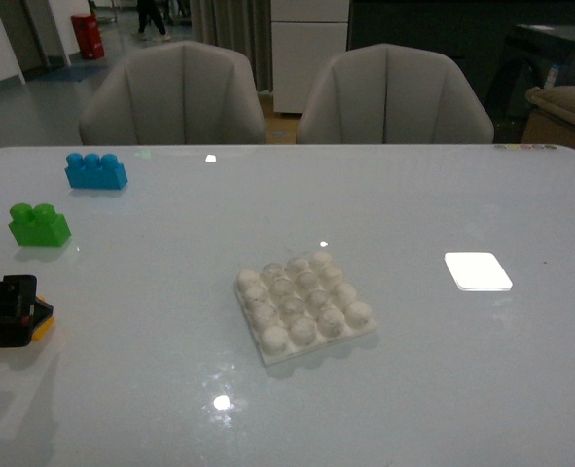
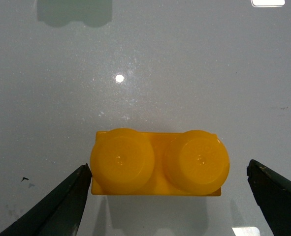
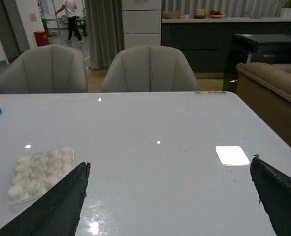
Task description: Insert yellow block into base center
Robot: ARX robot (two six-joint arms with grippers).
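At far left your left end effector straddles the yellow block, spread and not yet pinching, so close, lift, then carry it right onto the 4 center studs of the base; your right end effector is spread, empty.

Glossy pale grey table with small ceiling-light glints on it. Two light grey padded chairs stand at its far edge: left chair, right chair. Behind them are a white drawer unit, a grey curtain, a shiny grey floor and a red container far back. The right wrist view adds a dark counter, a beige sofa and a person far back. The room is dim overall.
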